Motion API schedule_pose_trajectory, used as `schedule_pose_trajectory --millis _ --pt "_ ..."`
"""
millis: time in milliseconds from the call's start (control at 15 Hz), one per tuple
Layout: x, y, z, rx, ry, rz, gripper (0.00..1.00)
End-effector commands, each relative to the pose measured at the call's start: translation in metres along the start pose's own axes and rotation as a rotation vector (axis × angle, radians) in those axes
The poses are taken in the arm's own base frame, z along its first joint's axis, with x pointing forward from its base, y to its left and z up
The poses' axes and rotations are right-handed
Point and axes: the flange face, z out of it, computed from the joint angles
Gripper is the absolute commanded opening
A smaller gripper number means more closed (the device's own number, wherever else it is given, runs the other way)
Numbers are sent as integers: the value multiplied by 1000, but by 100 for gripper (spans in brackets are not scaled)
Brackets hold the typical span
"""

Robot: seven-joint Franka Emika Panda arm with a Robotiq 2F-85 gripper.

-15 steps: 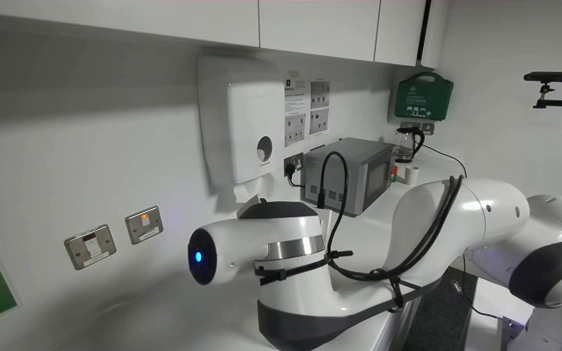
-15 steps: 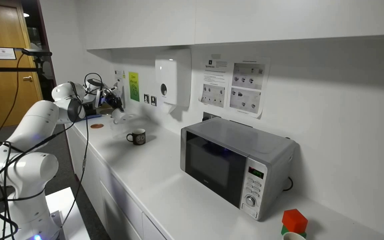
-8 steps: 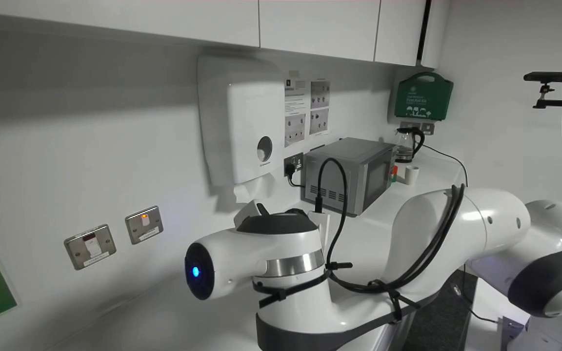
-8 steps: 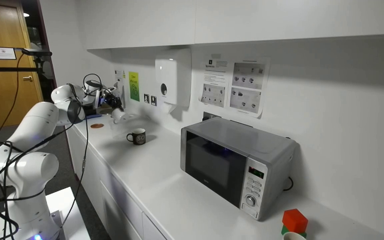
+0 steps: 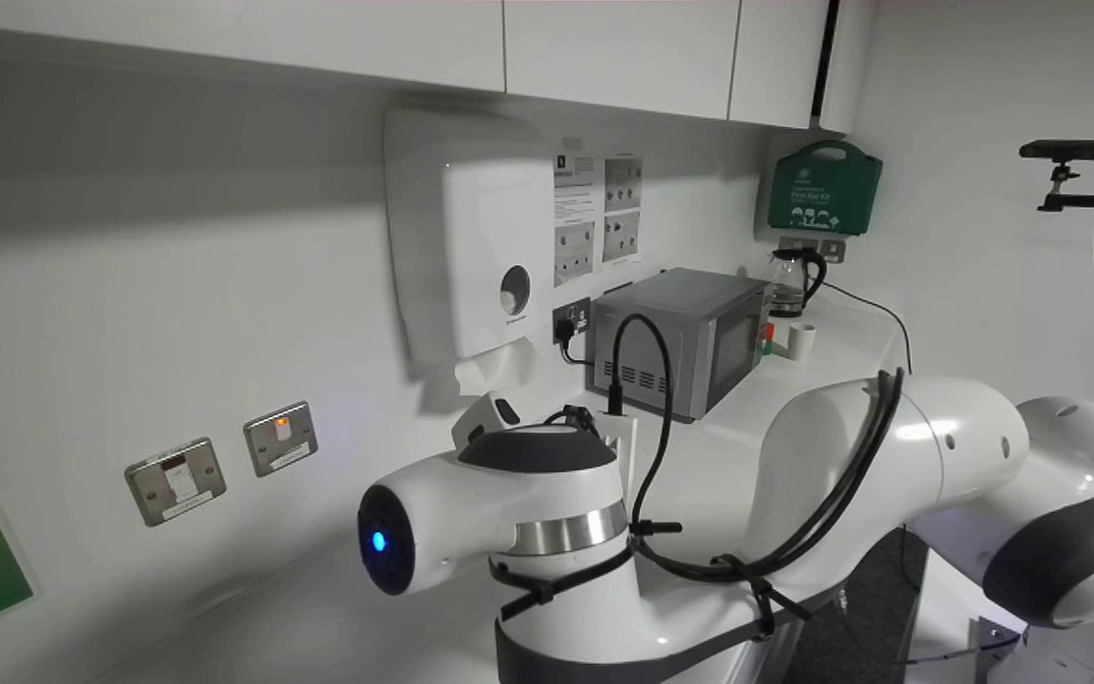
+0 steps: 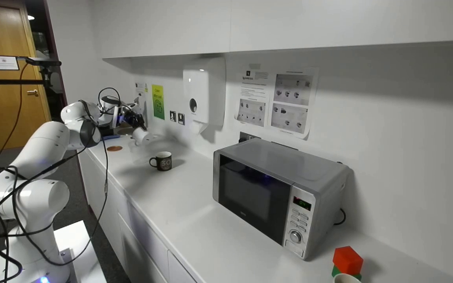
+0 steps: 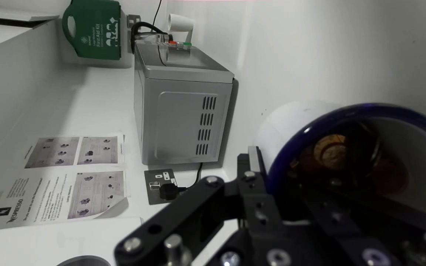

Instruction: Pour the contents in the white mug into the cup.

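Note:
In an exterior view the white mug hangs tilted above the counter, my gripper shut on it near its rim. The wrist view shows its dark-blue rim and a dark inside with a brownish-orange patch. There one finger presses along the outer wall; the other is lost in the dark of the mug's mouth. Faint and translucent, the cup stands on the counter just below the mug. Whether anything flows cannot be seen. Another exterior view has the gripper, mug and cup hidden behind the arm.
A dark handled mug stands close to the cup. Along the counter are a microwave, a red block, a white vessel and a glass kettle. A paper towel dispenser hangs on the wall; a copper-coloured disc lies near the edge.
The wrist and forearm have sunk a little and shifted slightly, carrying the mug along. The loose cable hangs lower. The cup and dark mug have stayed put.

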Motion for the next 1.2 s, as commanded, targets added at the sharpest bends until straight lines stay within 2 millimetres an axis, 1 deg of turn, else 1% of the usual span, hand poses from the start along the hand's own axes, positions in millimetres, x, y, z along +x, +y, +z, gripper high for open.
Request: schedule_pose_trajectory --millis 0,267,867,1133 --pt "-7 15 -6 -50 -16 -2 1" --pt "-9 17 -9 -44 -8 -23 1" --pt "-18 33 -22 28 28 -80 1" --pt "-23 35 -29 50 47 -115 1"
